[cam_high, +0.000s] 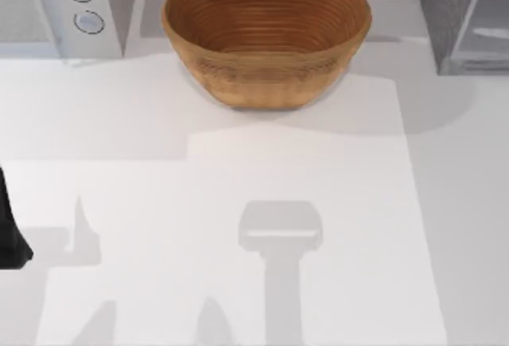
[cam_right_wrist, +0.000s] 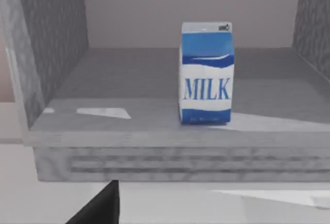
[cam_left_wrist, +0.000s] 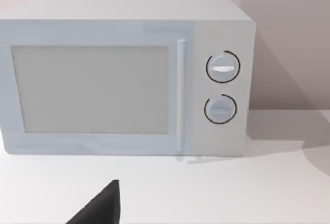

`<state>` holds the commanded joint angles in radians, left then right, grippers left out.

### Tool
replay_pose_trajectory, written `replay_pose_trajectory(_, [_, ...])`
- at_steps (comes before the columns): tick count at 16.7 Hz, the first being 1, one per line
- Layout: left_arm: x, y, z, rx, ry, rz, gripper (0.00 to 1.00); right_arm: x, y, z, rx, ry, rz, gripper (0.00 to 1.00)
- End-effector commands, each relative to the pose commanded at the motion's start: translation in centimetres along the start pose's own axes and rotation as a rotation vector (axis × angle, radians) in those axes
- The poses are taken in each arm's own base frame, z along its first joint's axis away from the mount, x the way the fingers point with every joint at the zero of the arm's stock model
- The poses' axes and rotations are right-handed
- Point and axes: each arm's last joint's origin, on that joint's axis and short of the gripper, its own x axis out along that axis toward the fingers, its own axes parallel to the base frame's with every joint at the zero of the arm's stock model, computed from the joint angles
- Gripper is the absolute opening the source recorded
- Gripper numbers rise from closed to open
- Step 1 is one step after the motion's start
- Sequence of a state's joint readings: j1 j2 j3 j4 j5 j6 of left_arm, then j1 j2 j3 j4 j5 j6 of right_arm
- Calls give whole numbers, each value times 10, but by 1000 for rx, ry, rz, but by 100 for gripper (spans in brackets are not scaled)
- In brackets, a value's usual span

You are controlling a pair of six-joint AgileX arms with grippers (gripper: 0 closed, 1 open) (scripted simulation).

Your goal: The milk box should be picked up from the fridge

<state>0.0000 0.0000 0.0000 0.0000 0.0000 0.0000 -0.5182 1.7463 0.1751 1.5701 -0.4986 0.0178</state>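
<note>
One milk box [cam_right_wrist: 207, 72] stands upright on the floor of the open fridge [cam_right_wrist: 56, 54], slightly toward the front lip and clear of both side walls, as the right wrist view shows. In the top view the fridge [cam_high: 457, 16] sits at about 1 o'clock on the table [cam_high: 238, 203], the basket [cam_high: 266, 36] at 12 o'clock and the microwave [cam_high: 60, 8] at about 11 o'clock. A dark part of the left arm [cam_high: 9, 239] is at the table's 9 o'clock edge, apparently parked and facing the microwave. I cannot tell how either gripper's jaws stand. Judged step: right arm approaching the carton. To do it well, go in level above the front lip, centre on the carton, spread the jaws wider than it before closing, grip mid-height, and lift slightly before drawing straight out. Risk: nudging it over.
</note>
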Motion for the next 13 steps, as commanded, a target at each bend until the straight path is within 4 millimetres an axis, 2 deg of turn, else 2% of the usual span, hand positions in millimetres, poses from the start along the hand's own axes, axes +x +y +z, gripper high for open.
replay_pose_trajectory(9, [0,0,0,0,0,0,100,4,-4,-5,-4,-4,3,100])
replay_pose_trajectory(11, [0,0,0,0,0,0,100,18,-7,-8,-8,-1,-2,100])
replay_pose_trajectory(13, [0,0,0,0,0,0,100,43,-12,-12,-13,0,-7,100])
